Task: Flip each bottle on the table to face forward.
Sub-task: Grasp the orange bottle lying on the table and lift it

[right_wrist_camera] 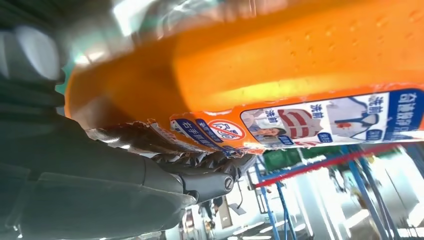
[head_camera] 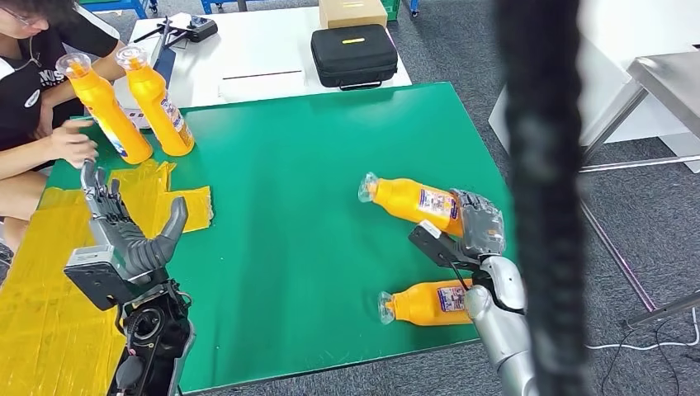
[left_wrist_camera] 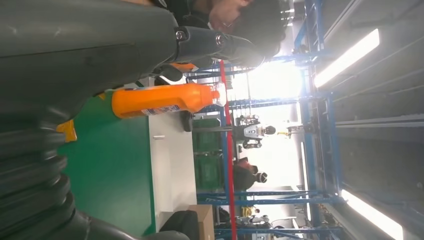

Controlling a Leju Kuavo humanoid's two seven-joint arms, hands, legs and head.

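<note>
My right hand (head_camera: 477, 224) grips the base end of an orange bottle (head_camera: 411, 200) that lies on its side over the green table (head_camera: 305, 165), cap pointing left. The right wrist view shows that bottle (right_wrist_camera: 280, 65) close up, its blue and white label against my fingers (right_wrist_camera: 200, 162). A second orange bottle (head_camera: 427, 303) lies on its side near the front edge, beside my right forearm. Two more orange bottles (head_camera: 106, 107) (head_camera: 159, 101) stand upright at the far left. My left hand (head_camera: 124, 231) hovers open above the yellow sheet (head_camera: 49, 305); one upright bottle (left_wrist_camera: 160, 99) appears in its wrist view.
A person (head_camera: 37, 82) sits at the far left corner with a hand (head_camera: 74, 142) by the upright bottles. Behind the green table a white table (head_camera: 248, 58) carries a black case (head_camera: 354, 54) and a cardboard box (head_camera: 352, 11). A dark blurred strap (head_camera: 545, 198) hangs close to the camera.
</note>
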